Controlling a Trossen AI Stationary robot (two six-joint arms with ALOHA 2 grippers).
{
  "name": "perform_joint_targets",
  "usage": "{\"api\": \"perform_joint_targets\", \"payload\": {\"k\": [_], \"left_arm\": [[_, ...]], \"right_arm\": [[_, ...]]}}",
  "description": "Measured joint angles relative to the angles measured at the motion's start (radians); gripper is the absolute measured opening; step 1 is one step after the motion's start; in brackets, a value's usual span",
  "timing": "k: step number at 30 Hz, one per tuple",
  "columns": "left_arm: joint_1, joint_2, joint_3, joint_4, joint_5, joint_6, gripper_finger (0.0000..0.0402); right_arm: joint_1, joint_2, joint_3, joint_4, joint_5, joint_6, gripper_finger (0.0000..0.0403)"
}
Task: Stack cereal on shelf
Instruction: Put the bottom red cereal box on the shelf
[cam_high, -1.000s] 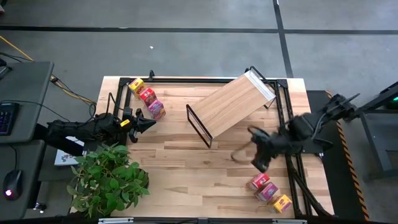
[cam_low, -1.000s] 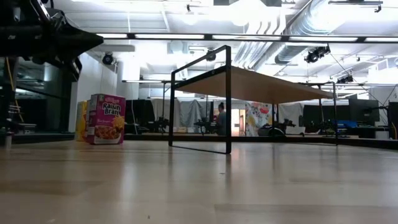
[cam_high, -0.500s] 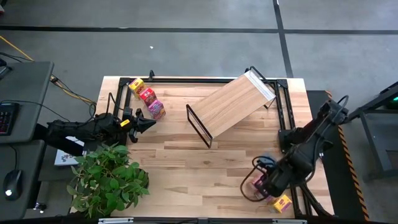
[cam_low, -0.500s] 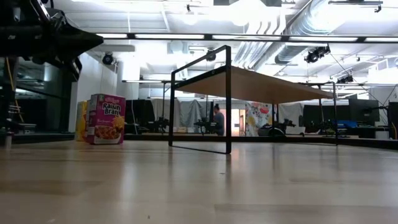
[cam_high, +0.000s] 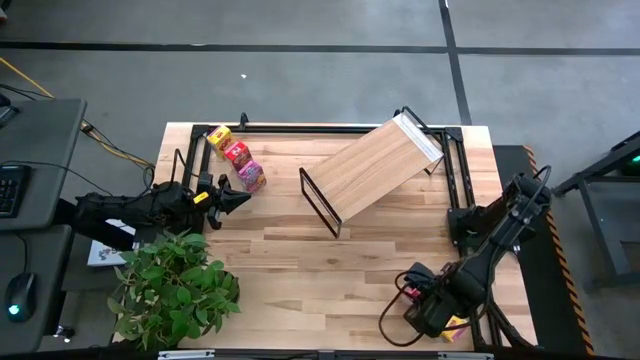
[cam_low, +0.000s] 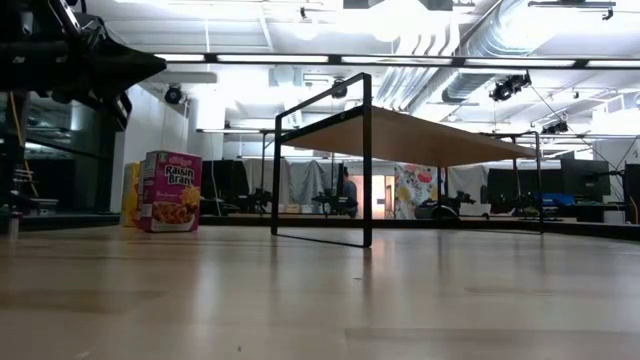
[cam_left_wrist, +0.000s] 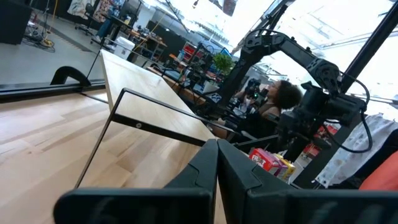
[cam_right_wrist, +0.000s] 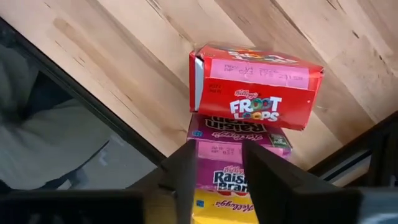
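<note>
A grey concrete floor (cam_high: 320, 70) with dark seams surrounds the plank table (cam_high: 300, 260). A leafy green plant (cam_high: 175, 285) stands at one corner, beside a dark desk (cam_high: 35, 150). Overhead run white ducts (cam_low: 440, 45) and strip lights (cam_low: 400, 60); a person (cam_left_wrist: 280, 102) sits beyond.

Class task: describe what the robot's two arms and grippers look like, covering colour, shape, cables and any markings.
Both arms are black and jointed. The left gripper ends in two flat, tapering black fingers, and a small yellow mark shows just behind it. The right gripper has two broad, dark fingers; loose black cable loops hang around its wrist.
</note>
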Motion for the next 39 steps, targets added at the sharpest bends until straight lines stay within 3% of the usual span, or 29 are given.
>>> {"api": "perform_joint_targets", "payload": {"k": [6, 21, 26, 39], "left_arm": [[0.0, 0.0, 0.0, 0.0, 0.0, 0.0, 0.0001], [0.0, 0.0, 0.0, 0.0, 0.0, 0.0, 0.0001], [0.0, 0.0, 0.0, 0.0, 0.0, 0.0, 0.0001], [0.0, 0.0, 0.0, 0.0, 0.0, 0.0, 0.0001]], "right_arm": [[0.0, 0.0, 0.0, -0.004, 0.042, 0.001, 0.0008], [-0.001, 0.016, 0.0, -0.028, 0.025, 0.005, 0.0001], [-0.002, 0.054, 0.0, -0.03, -0.033, 0.005, 0.0], [-0.002, 0.062, 0.0, -0.065, 0.004, 0.028, 0.0]]}}
